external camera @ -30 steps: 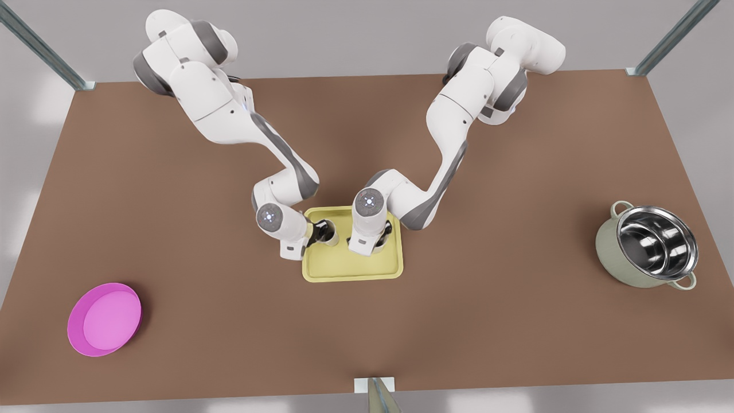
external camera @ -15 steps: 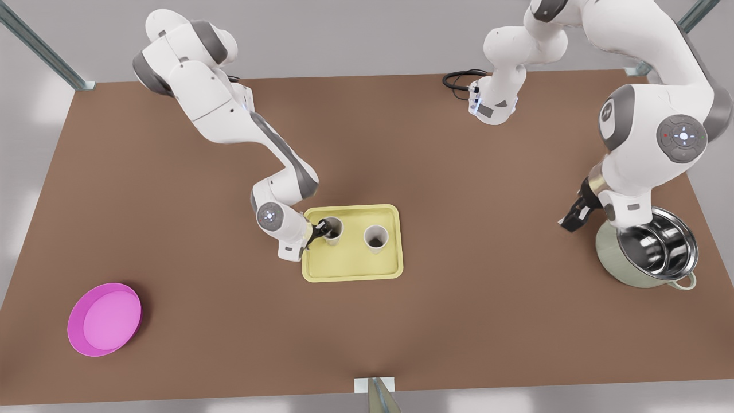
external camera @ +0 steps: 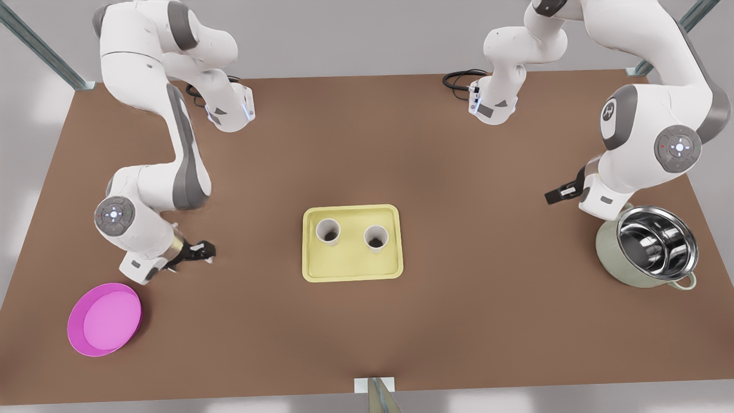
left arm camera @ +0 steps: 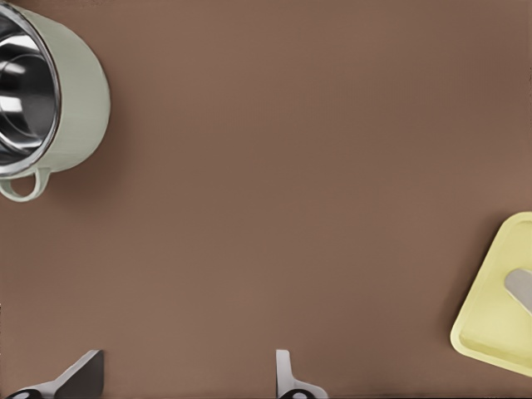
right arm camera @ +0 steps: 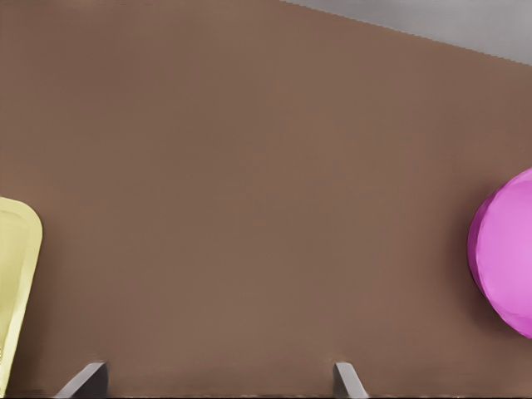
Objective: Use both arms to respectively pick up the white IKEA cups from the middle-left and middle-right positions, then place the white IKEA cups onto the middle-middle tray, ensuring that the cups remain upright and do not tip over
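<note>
— Far along?

— Looks finished, judging by the table (external camera: 459, 321). Both arms parked well away from the tray (external camera: 352, 274), which sits mid-table. Two cups (external camera: 328, 232) (external camera: 375, 237) standing upright inside it, side by side, apart from each other and from the rim. Nothing left to carry.

— And the grippers?

— Left gripper (external camera: 559, 194) hovering just beside the pot (external camera: 648, 246) at the front view's right. Right gripper (external camera: 202, 252) near the bowl (external camera: 104, 319) at the front view's left. Fingers spread wide in both wrist views, holding nothing, bare table between them.

— Anything hard to read?

— Only fingertips visible in the wrist views, the rest cut off. Tray clipped to one corner in each. Pale sliver on that corner in the left wrist view, probably a cup, but can't say. Cup bases hidden from above, so flat seating is assumed, not seen.
</note>
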Robot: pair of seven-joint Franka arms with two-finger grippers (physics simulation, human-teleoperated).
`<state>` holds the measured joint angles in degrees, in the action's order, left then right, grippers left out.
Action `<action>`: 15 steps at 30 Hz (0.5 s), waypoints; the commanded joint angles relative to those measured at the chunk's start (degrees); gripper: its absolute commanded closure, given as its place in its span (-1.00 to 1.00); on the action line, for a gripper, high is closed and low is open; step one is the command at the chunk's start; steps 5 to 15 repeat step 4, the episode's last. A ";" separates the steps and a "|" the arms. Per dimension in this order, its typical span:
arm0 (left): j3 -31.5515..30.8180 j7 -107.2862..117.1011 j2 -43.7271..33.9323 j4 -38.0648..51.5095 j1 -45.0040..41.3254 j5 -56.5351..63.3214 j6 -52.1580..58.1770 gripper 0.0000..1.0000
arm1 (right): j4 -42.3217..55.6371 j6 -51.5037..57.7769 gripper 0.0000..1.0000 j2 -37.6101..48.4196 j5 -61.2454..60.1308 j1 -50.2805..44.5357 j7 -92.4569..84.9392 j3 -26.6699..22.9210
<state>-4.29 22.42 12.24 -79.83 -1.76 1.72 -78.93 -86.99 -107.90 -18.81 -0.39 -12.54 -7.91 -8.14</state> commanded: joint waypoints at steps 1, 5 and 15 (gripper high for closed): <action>-0.01 -24.00 -0.02 0.03 0.01 0.04 0.53 -1.00 | 0.51 15.09 -1.00 5.53 3.21 2.68 5.71 0.06; -0.01 -24.00 -0.02 0.03 0.09 0.04 0.53 -1.00 | -4.23 18.52 -1.00 14.41 5.05 6.21 5.01 2.87; -0.01 -24.00 -0.02 0.03 0.09 0.04 0.53 -1.00 | -4.23 18.52 -1.00 14.41 5.05 6.21 5.01 2.87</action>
